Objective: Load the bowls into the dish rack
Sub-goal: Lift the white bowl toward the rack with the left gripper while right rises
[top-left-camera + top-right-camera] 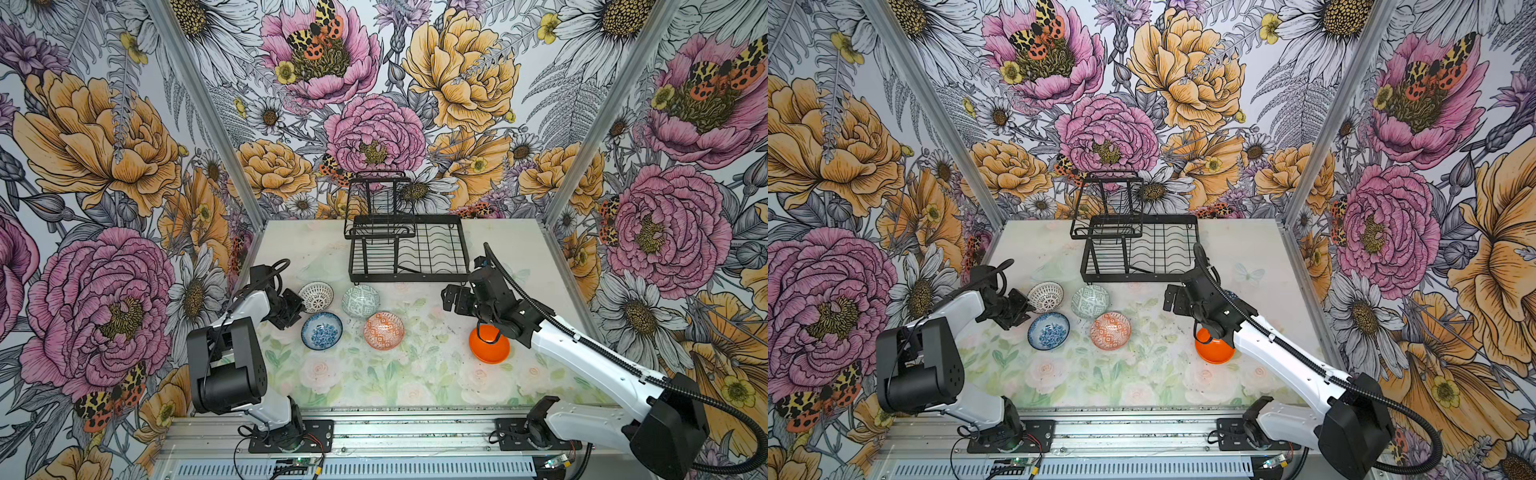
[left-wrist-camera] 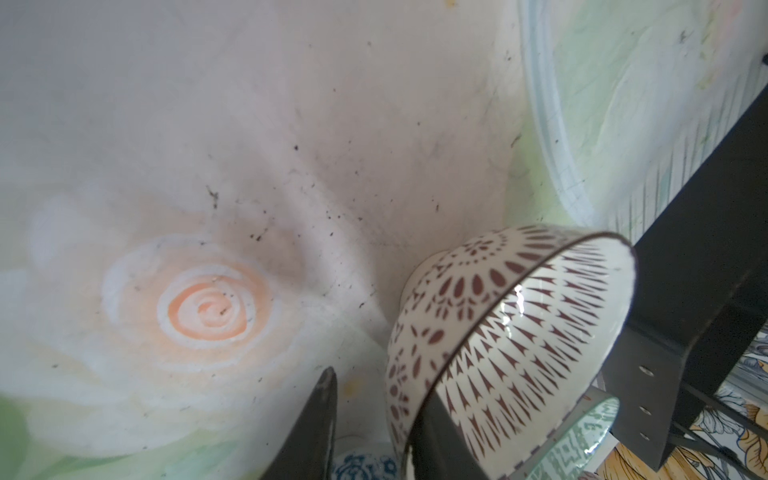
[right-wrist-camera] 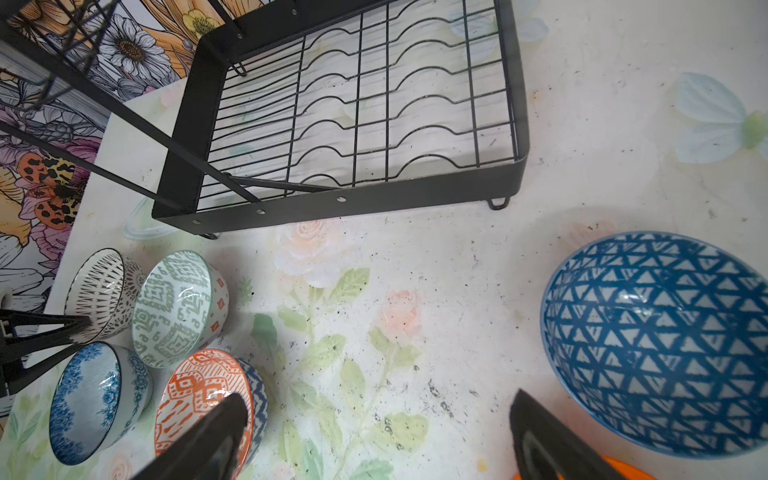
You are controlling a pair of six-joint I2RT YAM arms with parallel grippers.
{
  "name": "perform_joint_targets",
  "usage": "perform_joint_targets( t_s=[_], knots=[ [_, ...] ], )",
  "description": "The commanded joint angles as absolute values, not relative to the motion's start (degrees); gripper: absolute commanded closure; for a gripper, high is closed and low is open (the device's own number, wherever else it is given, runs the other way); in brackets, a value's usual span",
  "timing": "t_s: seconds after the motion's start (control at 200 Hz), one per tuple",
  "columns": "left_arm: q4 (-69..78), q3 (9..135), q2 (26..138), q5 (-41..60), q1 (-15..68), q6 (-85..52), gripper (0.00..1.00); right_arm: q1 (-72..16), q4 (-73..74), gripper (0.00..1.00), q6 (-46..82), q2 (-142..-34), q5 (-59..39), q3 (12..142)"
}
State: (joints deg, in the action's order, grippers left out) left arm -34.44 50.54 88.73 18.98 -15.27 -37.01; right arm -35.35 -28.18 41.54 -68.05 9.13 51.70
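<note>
- Step in hand: the first pick. The rack point(image 1: 411, 276) stands empty at the back of the worktop point(image 1: 415, 386), and all six bowls sit on the worktop in front of it.
- The left hand point(image 1: 300, 308) is at the dark-and-white bowl point(image 1: 316, 296), the left-most of a cluster of four. In the left wrist view one finger point(image 2: 436, 432) is inside the bowl against its wall and the other finger point(image 2: 320, 415) is outside.
- A gap shows between that outer finger and the wall. I cannot tell whether the pinch is made or the hand is only narrowed around the rim.
- The right hand point(image 3: 378, 397) is spread wide over bare worktop and holds nothing. It hovers in front of the rack.
- The triangle bowl point(image 3: 660, 340) is near this hand, and the plain orange bowl point(image 1: 488, 352) sits partly under the right arm.
- The grey-green bowl point(image 1: 360, 300), speckled bowl point(image 1: 321, 330) and orange-white bowl point(image 1: 384, 330) crowd close to the one being taken.
- Next move, as I judge it: firm the pinch on the rim and lift straight up, clear of the neighbours. Then carry the bowl back over the rack's front wall and set it into the wavy wires.
- Risk: a one-wall grip lets a glossy bowl swing or slip.
</note>
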Motion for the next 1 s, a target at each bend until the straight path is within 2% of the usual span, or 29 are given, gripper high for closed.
perform_joint_targets(
  t_s=[0.0,0.295,0.36,0.575,0.786,0.996],
  knots=[
    [-32.4,51.0,90.4,20.5,-16.8,-36.6,0.81,-35.8,-26.9,0.0,42.1,-68.1,8.8,51.9],
    [-32.0,53.9,90.5,21.3,-19.2,-36.8,0.94,-35.8,-27.1,0.0,43.5,-66.5,11.0,50.6],
    [-32.1,55.4,90.1,21.7,-20.1,-37.1,1.0,-35.8,-27.1,0.01,43.8,-66.1,11.5,50.3],
    [-31.9,57.7,85.1,22.0,-21.4,-41.2,1.0,-35.8,-28.3,0.0,44.1,-69.6,13.8,53.7],
    [-23.1,55.8,77.2,23.6,-20.6,-51.8,1.0,-35.1,-31.9,0.0,44.1,-76.2,18.6,67.3],
    [-15.8,64.3,75.2,18.3,-13.5,-60.7,1.0,-32.3,-37.9,0.0,44.6,-83.9,18.6,87.8]
  ],
)
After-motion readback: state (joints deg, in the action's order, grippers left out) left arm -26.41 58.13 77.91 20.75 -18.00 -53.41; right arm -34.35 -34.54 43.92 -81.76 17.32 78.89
